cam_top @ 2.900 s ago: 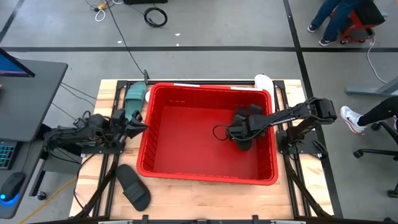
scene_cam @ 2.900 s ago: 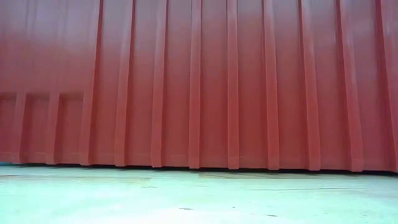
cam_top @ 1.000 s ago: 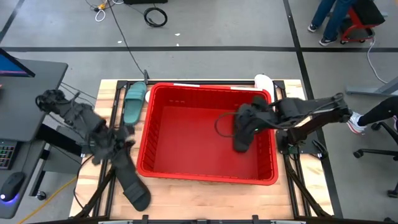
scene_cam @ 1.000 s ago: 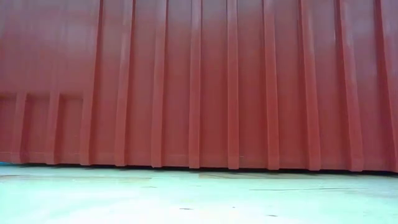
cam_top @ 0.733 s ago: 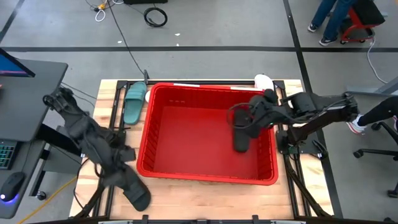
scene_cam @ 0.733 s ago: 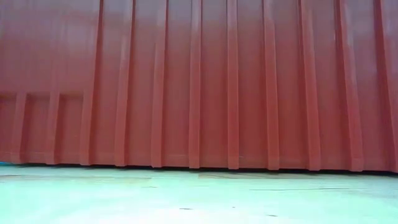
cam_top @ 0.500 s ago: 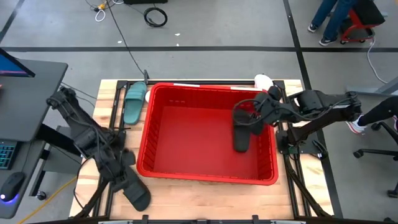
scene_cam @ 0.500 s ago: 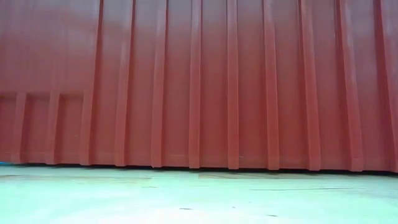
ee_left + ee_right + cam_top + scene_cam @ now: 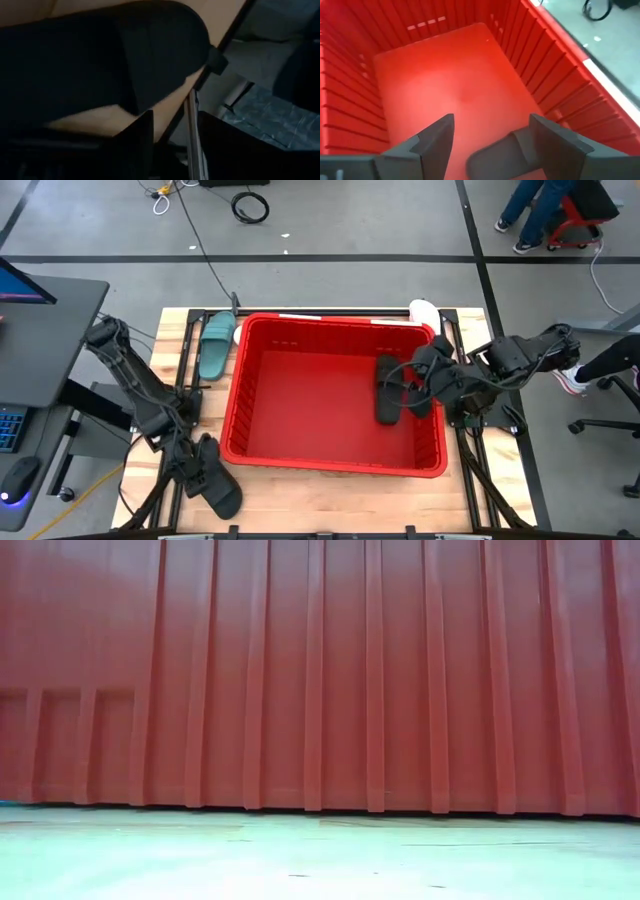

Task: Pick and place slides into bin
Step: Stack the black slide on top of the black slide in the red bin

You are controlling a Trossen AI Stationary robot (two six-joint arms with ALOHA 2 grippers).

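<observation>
I am hovering my left gripper (image 9: 195, 465), jaw state unclear, over the black slide (image 9: 215, 485) on the table (image 9: 330, 490); my right gripper (image 9: 415, 375) is hanging open, empty, above another black slide (image 9: 387, 402) inside the red bin (image 9: 235, 395).

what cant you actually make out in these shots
- Low view: the bin wall fills the picture, hiding both arms and every slide.
- High view: the white slide is mostly hidden behind the bin's far rim.
- High view: the left gripper blends into the black slide on the table; contact cannot be told.
- Right wrist view: the black slide in the bin is cut off by the open right gripper.
</observation>
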